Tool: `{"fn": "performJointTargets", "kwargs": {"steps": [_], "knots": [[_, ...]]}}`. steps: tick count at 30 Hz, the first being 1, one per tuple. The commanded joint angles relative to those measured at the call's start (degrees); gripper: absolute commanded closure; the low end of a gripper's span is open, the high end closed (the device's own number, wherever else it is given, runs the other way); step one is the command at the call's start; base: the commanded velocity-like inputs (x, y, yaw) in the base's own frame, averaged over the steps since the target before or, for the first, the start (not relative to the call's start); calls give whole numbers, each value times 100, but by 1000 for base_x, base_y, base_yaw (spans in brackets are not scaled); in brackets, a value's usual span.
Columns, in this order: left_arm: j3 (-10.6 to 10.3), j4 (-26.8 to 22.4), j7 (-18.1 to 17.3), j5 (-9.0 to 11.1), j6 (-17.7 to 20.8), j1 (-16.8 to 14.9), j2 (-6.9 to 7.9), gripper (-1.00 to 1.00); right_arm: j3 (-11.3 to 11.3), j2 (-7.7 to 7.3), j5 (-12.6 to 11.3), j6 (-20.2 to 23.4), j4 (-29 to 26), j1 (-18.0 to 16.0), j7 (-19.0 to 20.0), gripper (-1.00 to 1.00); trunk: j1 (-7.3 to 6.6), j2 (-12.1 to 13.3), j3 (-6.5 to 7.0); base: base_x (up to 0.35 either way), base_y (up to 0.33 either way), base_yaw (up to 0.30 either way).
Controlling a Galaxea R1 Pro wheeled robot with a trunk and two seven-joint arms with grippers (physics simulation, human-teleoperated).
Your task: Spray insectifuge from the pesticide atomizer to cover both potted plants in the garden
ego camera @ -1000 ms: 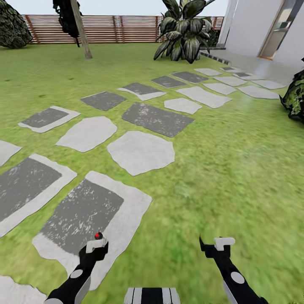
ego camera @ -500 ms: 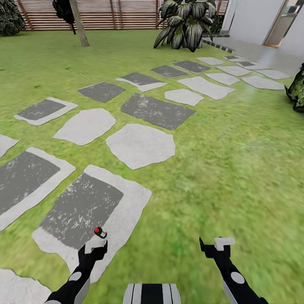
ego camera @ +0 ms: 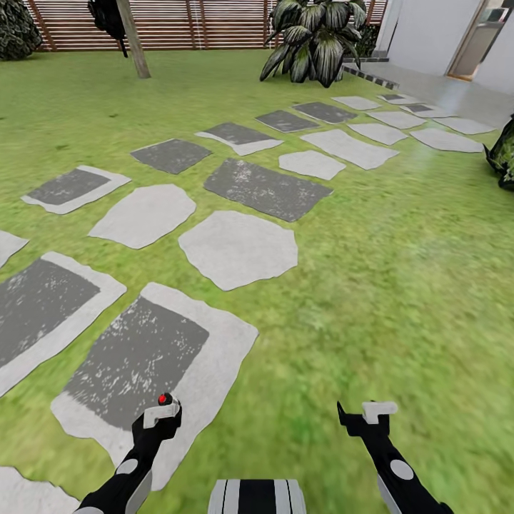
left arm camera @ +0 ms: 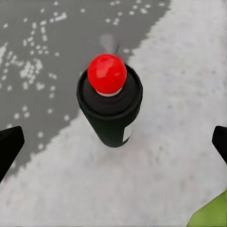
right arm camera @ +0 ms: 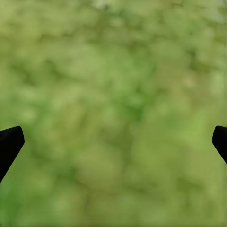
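Pesticide atomizer [left arm camera: 109, 104] sits centred between the left claw's [left arm camera: 113, 146] wide-spread fingertips, touching neither.

Head view looked down over lawn [ego camera: 400, 285] crossed by a stepping-stone path [ego camera: 239, 246] of pale and dark grey slabs. Left gripper [ego camera: 163, 417] sat over the near dark slab [ego camera: 139, 360], a small red-tipped object [ego camera: 164, 399] at its top; whether it was closed couldn't be told. Right gripper [ego camera: 368, 414] hung over grass, right of that slab, state unclear. Beyond the path's far end: striped-leaf plant [ego camera: 314, 39], brown slatted fence [ego camera: 200, 21], leaning trunk [ego camera: 133, 39]. White building wall [ego camera: 428, 32] stood right of the plant.
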Motion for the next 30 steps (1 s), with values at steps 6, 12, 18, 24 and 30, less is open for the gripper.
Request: {"fn": "performJointTargets", "kwargs": {"steps": [6,12,18,24,30], "knots": [[2,5,11,3,-19,-7,-3,-100,0,-1,2,-17,-5,-2,-3,-100,-1,-1,-3,15,1,0],[-1,-4,11,3,-21,-8,3,-100,0,-1,2,-17,2,-2,-3,-100,-1,-1,-3,159,0,0],[-4,-18,11,3,-27,-5,3,-100,0,-1,2,-17,3,-2,-3,-100,-1,-1,-3,25,0,0],[-4,-21,11,3,-28,1,-4,-100,0,-1,2,-17,3,-2,3,-100,-1,-1,-3,2,0,0],[-4,-16,11,3,-28,-5,3,-100,0,-1,-3,-17,3,-2,6,-100,4,-4,-51,0,0,0]]}}
